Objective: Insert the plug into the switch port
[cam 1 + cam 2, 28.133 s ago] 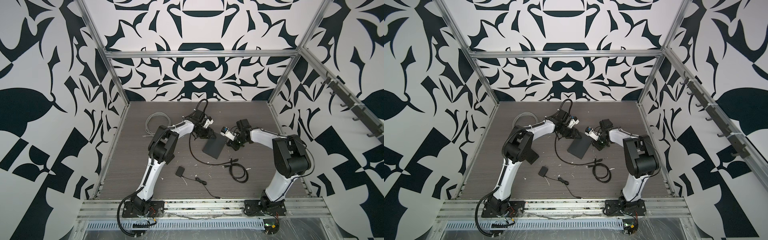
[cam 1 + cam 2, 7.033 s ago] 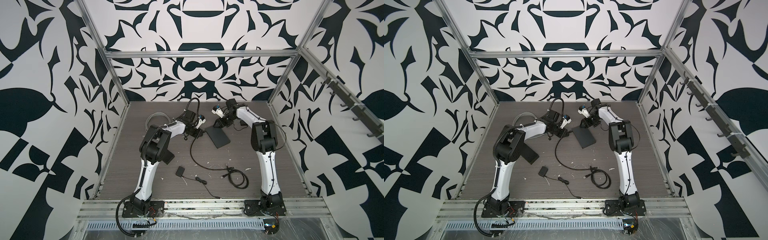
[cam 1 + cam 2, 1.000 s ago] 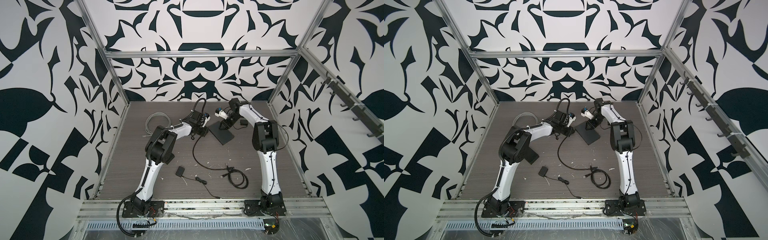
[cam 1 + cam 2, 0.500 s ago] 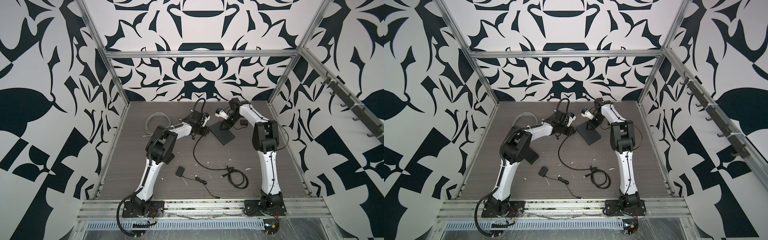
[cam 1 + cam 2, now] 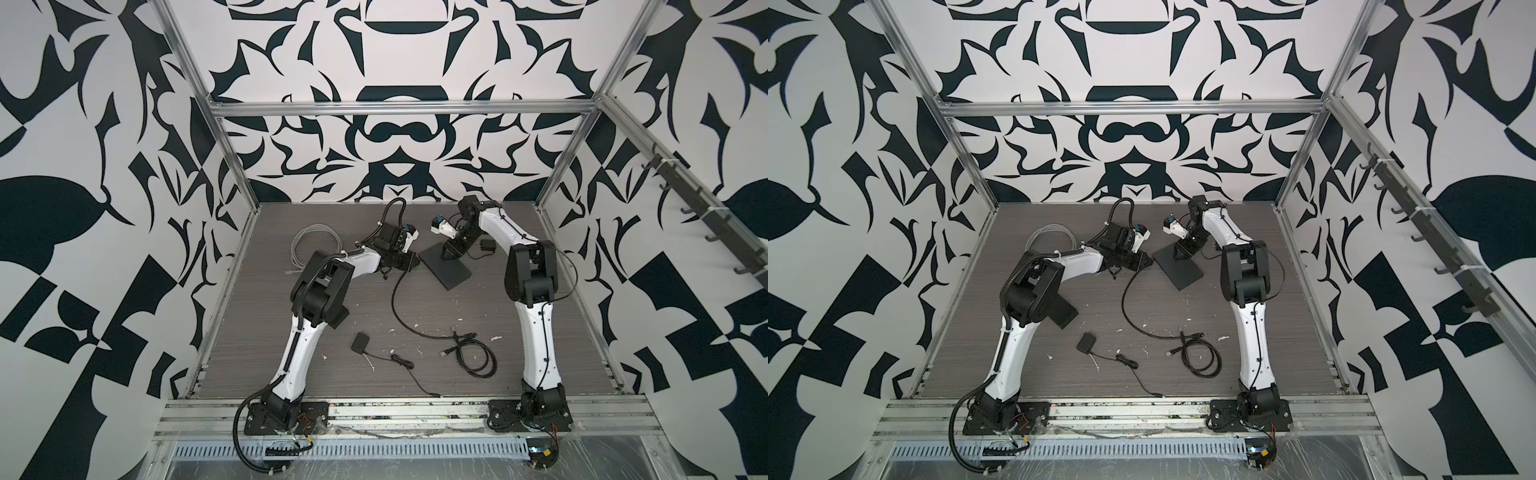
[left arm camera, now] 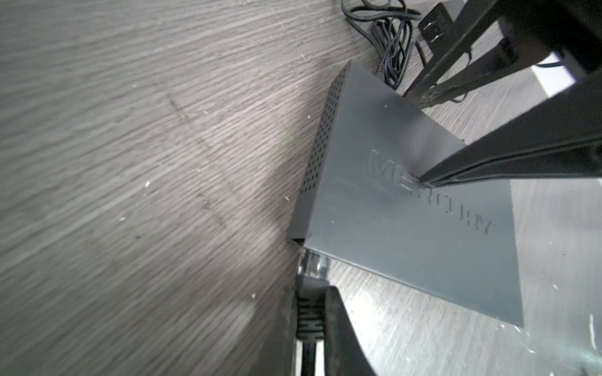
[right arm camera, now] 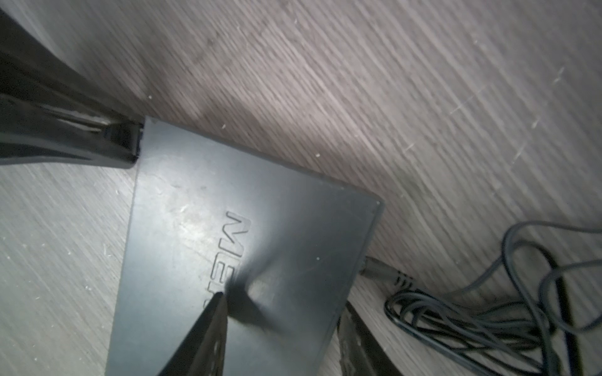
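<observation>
Top views both show a loose grey cable coil (image 5: 313,245) at the upper left of the tabletop (image 5: 249,332), and lower down a small black box (image 5: 360,343) with a thin lead.

Right of the coil, the left gripper (image 5: 412,262) lies low at the left corner of the switch (image 5: 451,274). The switch is a flat black box in the upper middle of the frame. In the left wrist view the fingers (image 6: 338,325) are narrow and clamped on the black boot of the plug (image 6: 312,267). The plug's clear tip meets the switch's port face at that corner, under the top edge; how far it has gone in cannot be told.

A black cable (image 5: 395,305) trails from the plug toward the lower middle, near a looped black cord (image 5: 473,357).

Further right, the right gripper (image 5: 449,254) stands over the switch with its fingers half apart and holding it. In the right wrist view one fingertip (image 7: 216,298) rests on the switch's top by the raised lettering. The other stands just past the back edge, beside a thin cord bundle (image 7: 488,312).

A wall adapter (image 5: 486,245) lies just right of the switch.
</observation>
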Action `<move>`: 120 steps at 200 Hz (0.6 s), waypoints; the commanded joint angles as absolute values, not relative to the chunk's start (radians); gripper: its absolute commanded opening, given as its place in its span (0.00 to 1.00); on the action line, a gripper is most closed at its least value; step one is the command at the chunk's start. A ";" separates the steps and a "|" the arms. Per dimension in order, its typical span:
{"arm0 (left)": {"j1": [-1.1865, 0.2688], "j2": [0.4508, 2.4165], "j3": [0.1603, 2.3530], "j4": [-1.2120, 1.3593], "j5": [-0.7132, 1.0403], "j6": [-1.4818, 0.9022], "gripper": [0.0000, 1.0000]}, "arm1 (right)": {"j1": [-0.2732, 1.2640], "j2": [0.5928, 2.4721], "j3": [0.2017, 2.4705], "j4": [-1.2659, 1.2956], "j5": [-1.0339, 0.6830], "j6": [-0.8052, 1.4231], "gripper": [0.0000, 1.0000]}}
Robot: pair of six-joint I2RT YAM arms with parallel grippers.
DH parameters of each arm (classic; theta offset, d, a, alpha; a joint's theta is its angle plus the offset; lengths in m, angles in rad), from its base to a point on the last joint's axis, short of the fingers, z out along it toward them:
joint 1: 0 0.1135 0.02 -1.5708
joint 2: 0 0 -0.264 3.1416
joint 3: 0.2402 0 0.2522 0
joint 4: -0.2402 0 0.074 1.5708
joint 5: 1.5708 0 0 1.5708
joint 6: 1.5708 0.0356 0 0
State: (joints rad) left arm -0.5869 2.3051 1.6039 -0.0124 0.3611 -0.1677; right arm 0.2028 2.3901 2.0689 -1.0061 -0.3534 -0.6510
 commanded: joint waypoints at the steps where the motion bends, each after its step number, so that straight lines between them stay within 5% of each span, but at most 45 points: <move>1: -0.682 2.378 1.670 0.114 0.371 -0.224 0.04 | 0.396 2.428 2.016 -1.218 -0.732 -0.725 0.43; 32: -0.653 2.422 1.666 0.315 0.539 -0.431 0.05 | 0.397 2.431 2.018 -1.223 -0.734 -0.730 0.43; 120: -0.675 2.388 1.677 0.247 0.429 -0.306 0.09 | 0.404 2.440 2.033 -1.237 -0.729 -0.736 0.42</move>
State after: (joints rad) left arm -0.5728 2.3405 1.6176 0.0620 0.4469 -0.3149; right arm 0.2028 2.3905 2.0834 -1.0164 -0.3069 -0.6506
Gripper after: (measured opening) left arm 0.145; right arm 0.481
